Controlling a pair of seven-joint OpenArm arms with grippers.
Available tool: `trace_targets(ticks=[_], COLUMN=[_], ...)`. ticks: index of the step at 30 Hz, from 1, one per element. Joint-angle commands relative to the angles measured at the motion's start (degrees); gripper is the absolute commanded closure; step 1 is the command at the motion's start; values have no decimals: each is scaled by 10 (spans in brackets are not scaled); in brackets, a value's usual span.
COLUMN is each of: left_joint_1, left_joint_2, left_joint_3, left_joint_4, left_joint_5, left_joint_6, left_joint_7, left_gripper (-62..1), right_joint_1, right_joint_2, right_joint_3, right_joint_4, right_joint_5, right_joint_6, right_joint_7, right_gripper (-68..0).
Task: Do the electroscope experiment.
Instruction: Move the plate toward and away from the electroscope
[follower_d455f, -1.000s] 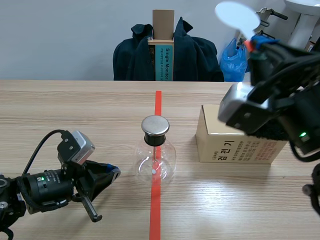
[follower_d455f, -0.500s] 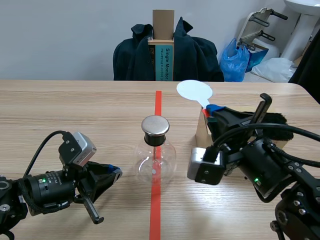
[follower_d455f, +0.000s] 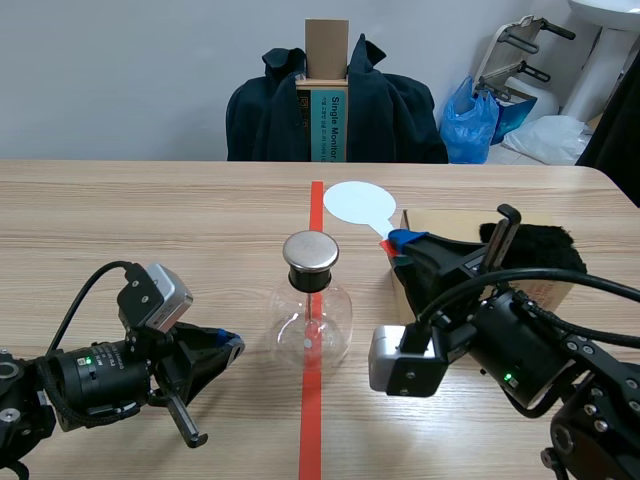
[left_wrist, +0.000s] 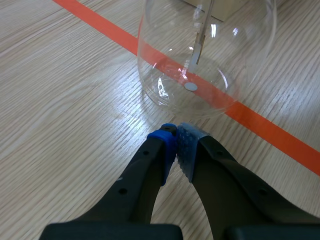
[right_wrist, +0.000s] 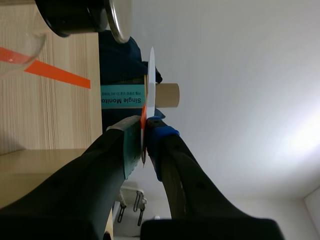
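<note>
R fingers (follower_d455f: 408, 239) clamp white disc (follower_d455f: 358, 203) nr flask cap (follower_d455f: 311, 252), L fingers (left_wrist: 164, 142) closed, empty

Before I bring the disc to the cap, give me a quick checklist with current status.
1. Right gripper shut on the disc by its handle: ok.
2. Disc apart from the cap, above and beside it: ok.
3. Flask upright on the tape line, cap on: ok.
4. Left gripper shut, just short of the flask, not touching: ok.
5. Strip inside the flask, spread or not: cannot tell.
</note>
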Motion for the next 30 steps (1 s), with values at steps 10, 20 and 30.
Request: trace_targets(ticks=[10, 20, 30], left_joint_1=[-3, -3, -3], left_joint_2=[0, 0, 0], left_joint_3=[-3, -3, -3], left_joint_4=[14, 14, 14], left_joint_5=[-5, -5, -5], left_joint_6=[-1, -1, -1], left_joint_7=[-8, -8, -8], left_gripper=[-29, -29, -29], right_joint_1=[8, 8, 8], right_joint_2=[19, 24, 24], right_joint_3=[2, 2, 2], right_joint_4=[15, 15, 15], right_joint_5=[6, 6, 6], right_joint_6=[-6, -9, -19], right_joint_7=[116, 167, 181], right_gripper=[-7, -7, -7])
